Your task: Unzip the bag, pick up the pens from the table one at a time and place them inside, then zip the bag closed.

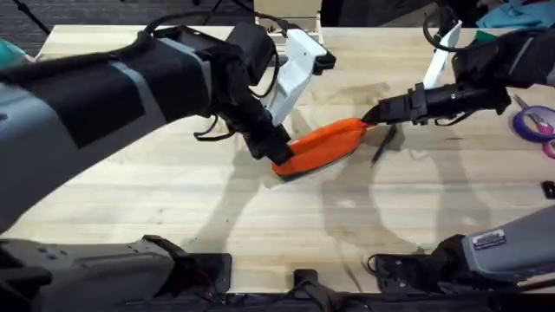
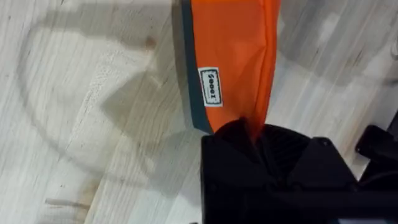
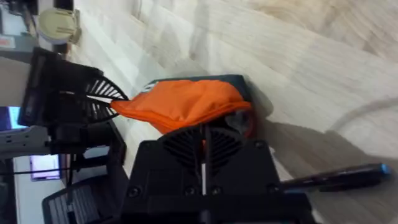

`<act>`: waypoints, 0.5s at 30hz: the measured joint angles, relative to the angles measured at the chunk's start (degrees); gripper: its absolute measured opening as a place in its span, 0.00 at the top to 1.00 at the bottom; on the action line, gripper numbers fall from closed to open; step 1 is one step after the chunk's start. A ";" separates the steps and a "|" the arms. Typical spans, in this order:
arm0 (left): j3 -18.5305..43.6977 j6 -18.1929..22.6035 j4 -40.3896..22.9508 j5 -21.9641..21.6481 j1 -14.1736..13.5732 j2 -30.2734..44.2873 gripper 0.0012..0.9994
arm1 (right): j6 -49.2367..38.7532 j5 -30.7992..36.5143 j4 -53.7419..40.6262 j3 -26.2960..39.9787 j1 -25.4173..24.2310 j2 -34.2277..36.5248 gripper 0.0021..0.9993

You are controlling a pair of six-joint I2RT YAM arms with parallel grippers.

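Note:
The orange bag (image 1: 325, 143) lies stretched between my two grippers near the middle of the table (image 1: 217, 217). My left gripper (image 1: 279, 156) is shut on its left end; the left wrist view shows the orange fabric (image 2: 230, 50), with a small white label, pinched in the gripper (image 2: 245, 130). My right gripper (image 1: 371, 115) is shut on the bag's right end, which the right wrist view shows bunched at the gripper (image 3: 204, 134) with the bag (image 3: 180, 102) running away from it. A thin dark pen (image 1: 383, 144) lies on the table just below the right gripper, beside the bag (image 3: 336, 179).
A white angular part is mounted on my left arm. A purple tape roll (image 1: 535, 121) lies at the right edge. The near half of the table is bare wood.

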 joint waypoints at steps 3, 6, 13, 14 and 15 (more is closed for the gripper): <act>0.00 0.00 0.00 0.00 0.00 0.00 0.96 | 0.00 -1.25 -0.12 0.00 0.00 0.01 0.97; 0.00 0.00 -0.02 0.00 0.00 0.00 0.96 | 0.00 -1.84 -1.39 0.04 0.00 0.01 0.97; 0.00 0.00 -0.39 -0.04 0.00 0.00 0.96 | -1.83 -2.04 -4.15 0.07 -0.20 -1.06 0.97; 0.00 0.00 -0.39 -0.04 0.00 0.00 0.96 | -1.96 -2.04 -4.25 0.07 -0.20 -1.78 0.97; 0.00 0.00 -0.39 -0.04 0.01 0.00 0.96 | -2.08 -2.04 -4.34 0.07 -0.18 -2.63 0.97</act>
